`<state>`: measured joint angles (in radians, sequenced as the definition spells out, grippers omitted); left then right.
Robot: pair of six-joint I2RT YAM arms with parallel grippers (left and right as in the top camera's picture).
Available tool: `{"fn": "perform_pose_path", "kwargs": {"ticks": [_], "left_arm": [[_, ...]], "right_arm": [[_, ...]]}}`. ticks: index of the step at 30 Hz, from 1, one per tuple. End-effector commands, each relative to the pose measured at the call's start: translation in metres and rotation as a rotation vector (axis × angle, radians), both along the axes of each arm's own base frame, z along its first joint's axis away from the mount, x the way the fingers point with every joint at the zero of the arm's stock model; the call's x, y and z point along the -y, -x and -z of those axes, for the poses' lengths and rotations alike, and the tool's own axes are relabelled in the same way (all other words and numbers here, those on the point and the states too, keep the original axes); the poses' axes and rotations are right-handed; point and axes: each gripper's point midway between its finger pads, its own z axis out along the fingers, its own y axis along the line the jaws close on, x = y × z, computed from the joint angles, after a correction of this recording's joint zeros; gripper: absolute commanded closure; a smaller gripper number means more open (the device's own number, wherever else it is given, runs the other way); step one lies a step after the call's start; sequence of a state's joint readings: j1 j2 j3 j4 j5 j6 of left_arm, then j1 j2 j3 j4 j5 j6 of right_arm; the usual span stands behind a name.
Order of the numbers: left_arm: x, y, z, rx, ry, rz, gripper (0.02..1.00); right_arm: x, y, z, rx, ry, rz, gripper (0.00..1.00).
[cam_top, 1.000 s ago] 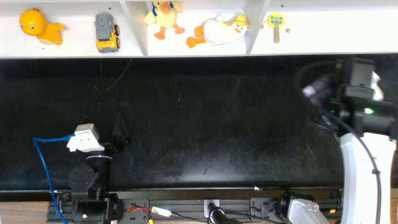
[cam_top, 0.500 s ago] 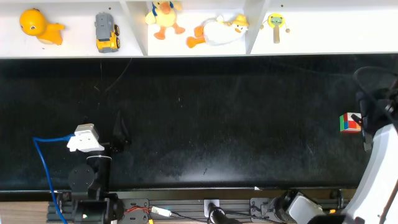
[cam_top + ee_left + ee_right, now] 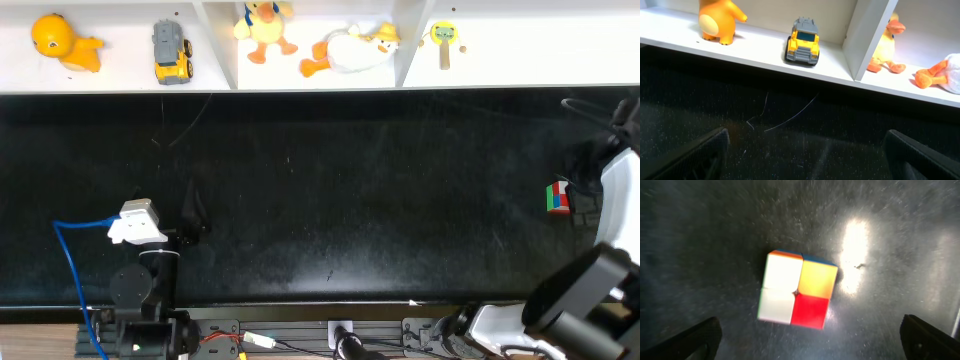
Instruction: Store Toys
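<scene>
A small colour cube (image 3: 557, 197) lies on the black mat near the right edge. In the right wrist view the cube (image 3: 796, 296) shows white, yellow and red squares on top. My right gripper (image 3: 808, 341) hangs open above it, one finger on each side, touching nothing. The right arm (image 3: 615, 180) stands along the right edge. My left gripper (image 3: 807, 152) is open and empty, low at the front left (image 3: 195, 215), facing the shelf.
The white shelf (image 3: 320, 80) runs along the back. It holds an orange duck (image 3: 62, 42), a yellow truck (image 3: 171, 52), a yellow plush duck (image 3: 264, 28), a white plush duck (image 3: 352, 48) and a small yellow toy (image 3: 443, 40). A blue cable (image 3: 70, 260) loops at the front left.
The right arm has swung from the back right over to the right edge, and the cube has come into view on the mat beside it. The left arm has not moved.
</scene>
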<state>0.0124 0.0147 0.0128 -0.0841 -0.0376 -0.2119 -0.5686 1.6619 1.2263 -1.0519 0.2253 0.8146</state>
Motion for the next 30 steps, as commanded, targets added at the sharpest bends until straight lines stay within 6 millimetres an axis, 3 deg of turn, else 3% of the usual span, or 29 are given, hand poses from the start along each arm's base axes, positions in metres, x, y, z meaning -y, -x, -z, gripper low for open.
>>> {"fn": "perform_pose_path", "kwargs": {"ticks": [1, 12, 22, 30], "left_arm": [[0.004, 0.0, -0.001, 0.009, 0.025, 0.016, 0.02], [0.004, 0.0, -0.001, 0.009, 0.025, 0.016, 0.02], [0.004, 0.0, -0.001, 0.009, 0.025, 0.016, 0.023], [0.004, 0.0, -0.001, 0.009, 0.025, 0.016, 0.02]], "right_arm": [[0.001, 0.003, 0.022, -0.057, -0.026, 0.003, 0.003], [0.011, -0.012, 0.042, -0.041, -0.012, 0.003, 0.016], [0.015, -0.018, 0.048, -0.029, -0.003, -0.005, 0.362], [0.015, -0.018, 0.048, -0.035, -0.003, -0.028, 0.505]]}}
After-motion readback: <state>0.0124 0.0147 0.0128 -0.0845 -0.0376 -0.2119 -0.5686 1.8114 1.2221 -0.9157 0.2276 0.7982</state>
